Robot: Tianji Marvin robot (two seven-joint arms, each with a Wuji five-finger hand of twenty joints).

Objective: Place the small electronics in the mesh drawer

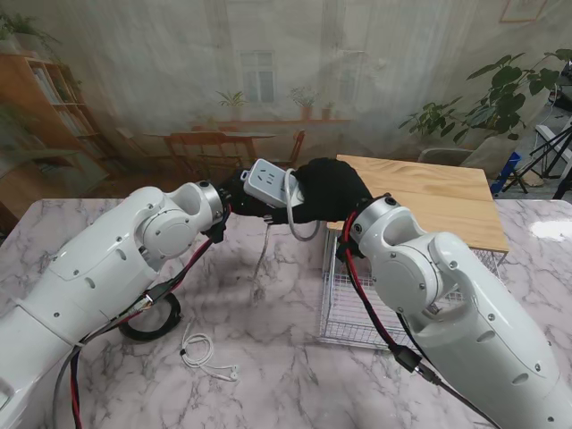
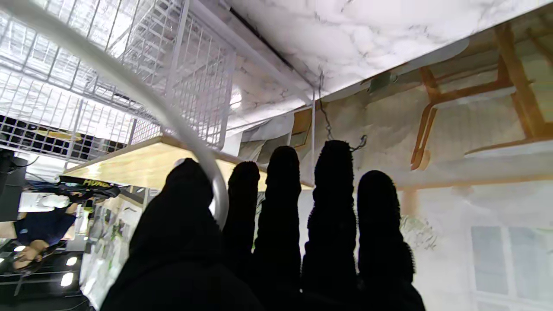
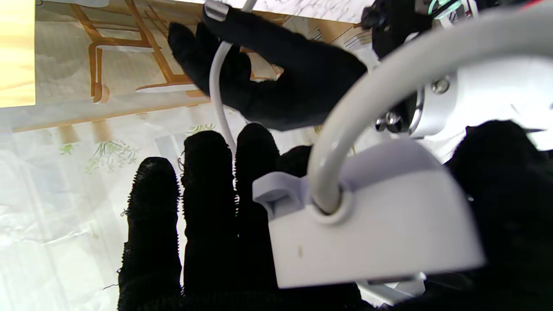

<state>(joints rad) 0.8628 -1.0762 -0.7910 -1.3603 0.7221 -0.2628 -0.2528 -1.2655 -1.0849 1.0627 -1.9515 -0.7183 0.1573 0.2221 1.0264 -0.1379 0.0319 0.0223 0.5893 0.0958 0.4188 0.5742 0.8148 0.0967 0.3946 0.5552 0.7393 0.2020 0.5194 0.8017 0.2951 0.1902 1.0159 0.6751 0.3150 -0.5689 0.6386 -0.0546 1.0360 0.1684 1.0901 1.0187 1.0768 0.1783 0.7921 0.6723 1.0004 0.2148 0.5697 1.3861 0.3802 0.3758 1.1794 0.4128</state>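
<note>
Both arms fill my view: right hand [image 1: 332,189] holds the power strip [image 1: 271,182], left hand [image 1: 239,192] is open beside its cable [image 1: 299,223]; next, carry over the mesh drawer [image 1: 344,308].

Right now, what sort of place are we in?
Probably a lab or demo room staged as a home: a marble-look table, a printed café backdrop, and a camera tripod at the right edge.

One white power strip [image 1: 268,182], one mesh drawer [image 1: 335,304], one white earphone cable [image 1: 204,353], one black cable coil [image 1: 152,323].
</note>
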